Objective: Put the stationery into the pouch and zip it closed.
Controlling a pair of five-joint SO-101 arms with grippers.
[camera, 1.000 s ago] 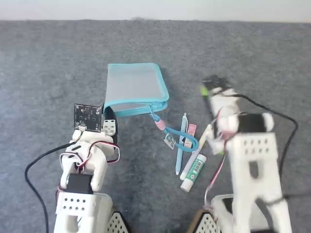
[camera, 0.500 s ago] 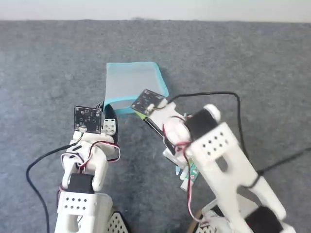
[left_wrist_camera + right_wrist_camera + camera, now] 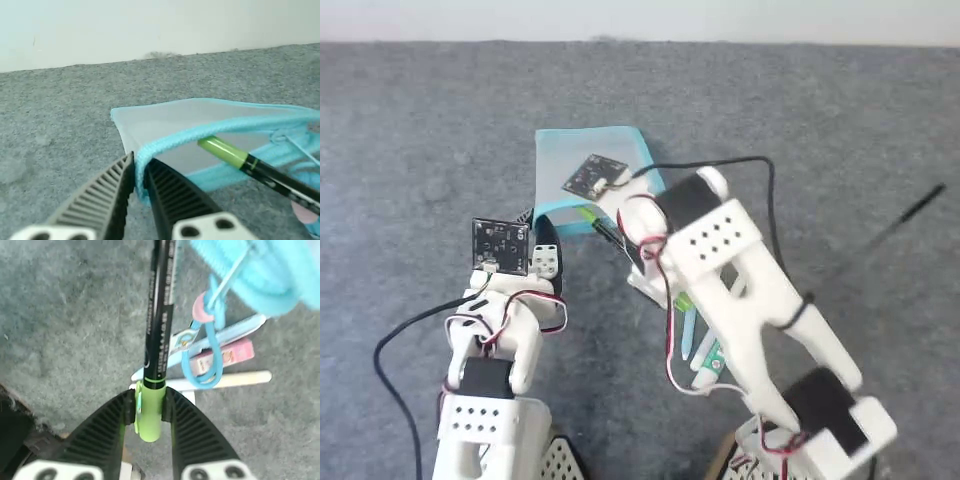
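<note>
On a grey, felt-like tabletop, a translucent pale-blue pouch with turquoise zip edging lies with its mouth turned toward two white robot arms, and the packing job looks barely begun. The left claw is pinched narrow on the turquoise rim at one end of the mouth, holding that edge up off the lower wall so the opening gapes. The right claw, stretched across from the other side, is clamped on the rear green cap of a black pen with lime-green ends. The front green tip sits at the mouth just under the raised rim, while most of the barrel remains outside the pouch. By the look of its cloudy wall, the pouch is otherwise unfilled, so this would be the first item going in. The other stationery waits together on the tabletop near the pouch's zip end, partly beneath the right arm: a white glue stick with a green label, a slim light-blue pen, a cream-coloured stick and a small pink block. The zip pull, a pink ring carrying a blue cord loop, hangs from the pouch's corner over those pieces. Judged from this, the black pen has yet to be pushed home and let go, four items are left to load, and the zip has not been drawn shut.
</note>
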